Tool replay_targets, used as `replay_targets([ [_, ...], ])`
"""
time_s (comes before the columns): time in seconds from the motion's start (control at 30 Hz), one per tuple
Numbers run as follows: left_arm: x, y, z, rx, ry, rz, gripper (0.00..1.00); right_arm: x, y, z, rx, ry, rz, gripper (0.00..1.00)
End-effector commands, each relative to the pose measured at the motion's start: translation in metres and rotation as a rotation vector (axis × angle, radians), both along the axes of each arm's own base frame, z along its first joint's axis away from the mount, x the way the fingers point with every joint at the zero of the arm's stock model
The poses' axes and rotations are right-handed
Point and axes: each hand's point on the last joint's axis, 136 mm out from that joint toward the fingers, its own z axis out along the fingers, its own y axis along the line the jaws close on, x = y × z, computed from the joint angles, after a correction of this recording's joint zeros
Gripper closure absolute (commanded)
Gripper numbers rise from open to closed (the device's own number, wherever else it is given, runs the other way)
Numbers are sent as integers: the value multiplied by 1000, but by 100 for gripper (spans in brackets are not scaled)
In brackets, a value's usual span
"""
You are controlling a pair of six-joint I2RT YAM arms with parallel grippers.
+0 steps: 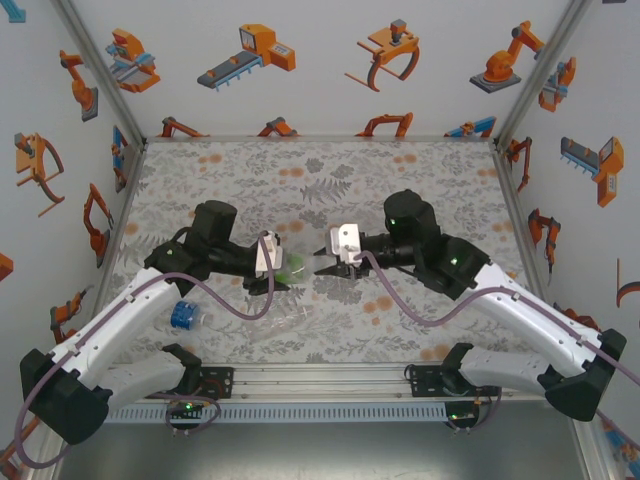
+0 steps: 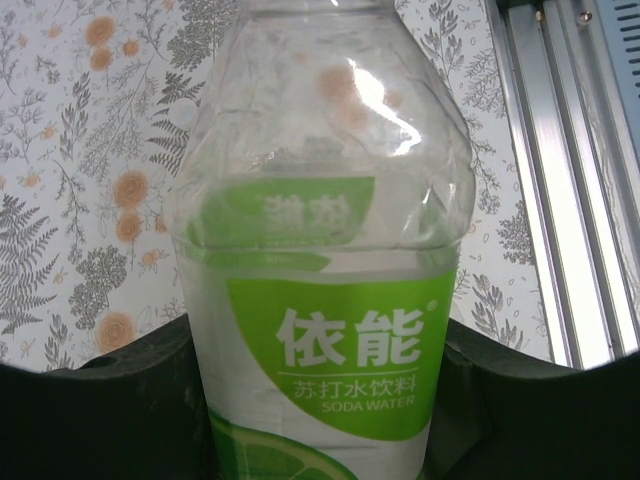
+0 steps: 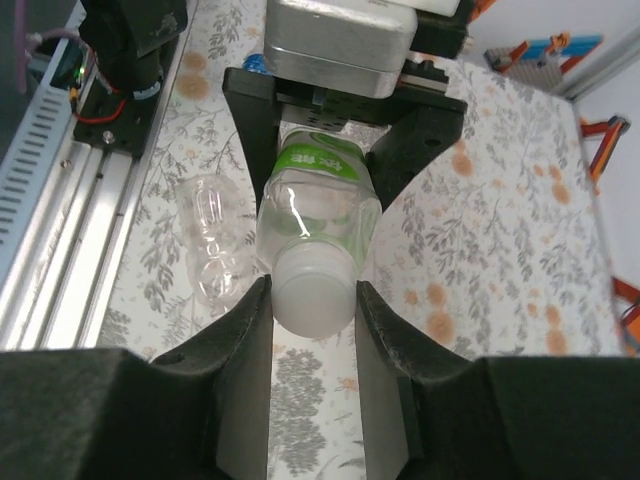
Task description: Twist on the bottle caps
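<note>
The bench cloth (image 1: 400, 170) is pale grey, printed with darker grey ferns and orange flowers. The green-labelled bottle (image 2: 330, 200) is clear, its label lime green and white with white lettering. Its cap (image 3: 313, 290) is white. Near the bench's left edge lies the blue-labelled bottle (image 1: 185, 315), otherwise clear. The walls (image 1: 320, 100) are white with orange-and-grey robot drawings.

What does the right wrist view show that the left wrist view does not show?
Right wrist, not left wrist: a white cap at the mouth of the green-label bottle, between the right fingers, and a plain clear bottle lying flat. Left wrist, not right wrist: the words SODA WATER readable on the label. Both: the green-label bottle held by the left fingers, the floral table and the metal rail.
</note>
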Motion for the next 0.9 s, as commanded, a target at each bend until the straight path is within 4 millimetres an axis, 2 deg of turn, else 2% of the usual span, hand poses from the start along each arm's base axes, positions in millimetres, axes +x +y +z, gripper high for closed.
replay_targets([
  [0.0, -2, -2, 17, -32, -27, -19, 100, 34, 3, 10, 90, 224, -248, 100],
  [0.13, 7, -1, 16, -23, -47, 29, 100, 65, -3, 3, 220, 687, -533, 100],
  [0.27, 14, 1, 17, -27, -70, 73, 100, 86, -25, -20, 315, 1130, -837, 100],
  [0.37, 19, 2, 19, -36, -81, 99, 100, 85, -32, -36, 322, 1374, -959, 100],
  [0.47, 23, 2, 17, -31, -85, 118, 100, 80, -26, -48, 301, 1541, -987, 100],
  [0.6, 27, 2, 17, -24, -83, 134, 100, 79, -21, -48, 348, 1620, -950, 100],
  [0.67, 26, 2, 17, -25, -85, 135, 100, 82, -23, -42, 350, 1581, -948, 100],
  [0.8, 25, 2, 16, -26, -82, 131, 100, 86, -25, -15, 369, 1415, -852, 100],
  [0.87, 24, 2, 16, -26, -80, 127, 100, 86, -29, -2, 367, 1276, -819, 74],
])
